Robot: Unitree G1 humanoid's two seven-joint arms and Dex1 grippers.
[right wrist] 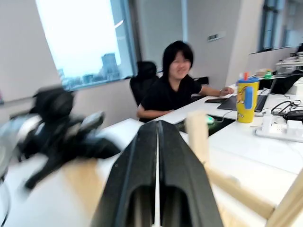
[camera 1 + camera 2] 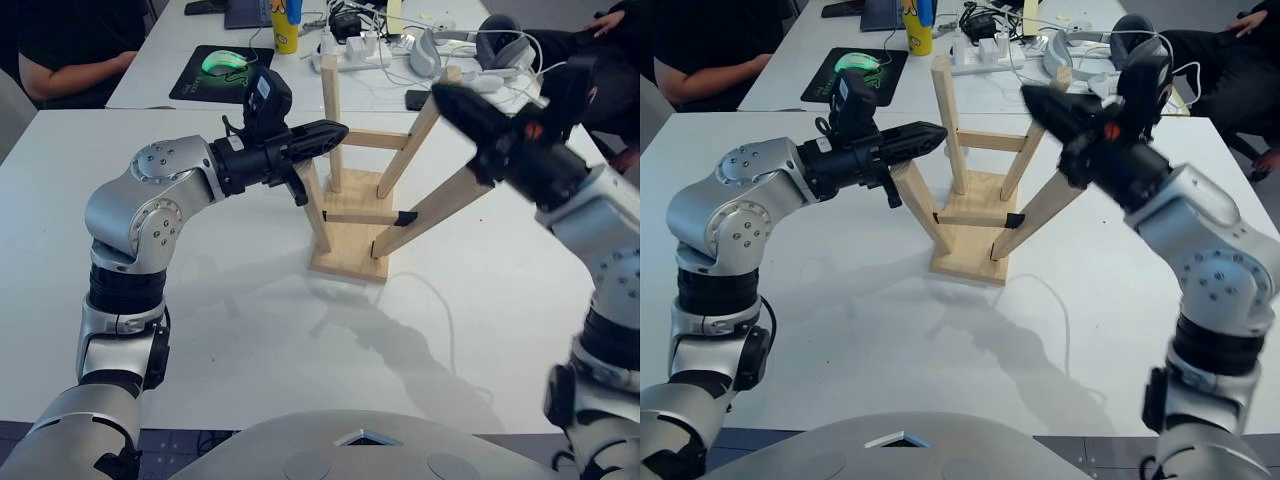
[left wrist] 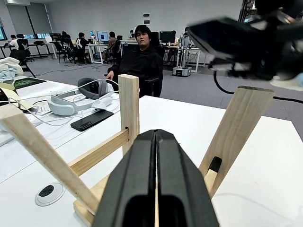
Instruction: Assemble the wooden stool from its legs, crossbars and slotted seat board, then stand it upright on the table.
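Note:
The wooden stool stands upside down in mid-table, its slotted seat board (image 2: 349,258) flat on the white surface and its legs pointing up. Crossbars (image 2: 376,139) join the legs. My left gripper (image 2: 338,131) is shut with nothing in it. It hovers by the top of the near left leg (image 2: 314,208), just in front of the far left leg (image 2: 331,110). My right gripper (image 2: 446,96) is shut too and blurred. It hangs above the near right leg (image 2: 440,205), close to the far right leg (image 2: 414,137). In the wrist views both grippers, left (image 3: 156,156) and right (image 1: 157,142), show their fingers pressed together.
Beyond the white table (image 2: 200,330) is a second desk with a mouse pad and green-lit mouse (image 2: 224,63), a yellow cup (image 2: 285,30), a headset (image 2: 440,50) and a phone (image 2: 418,98). People sit to its left and right. Open table surface lies in front of the stool.

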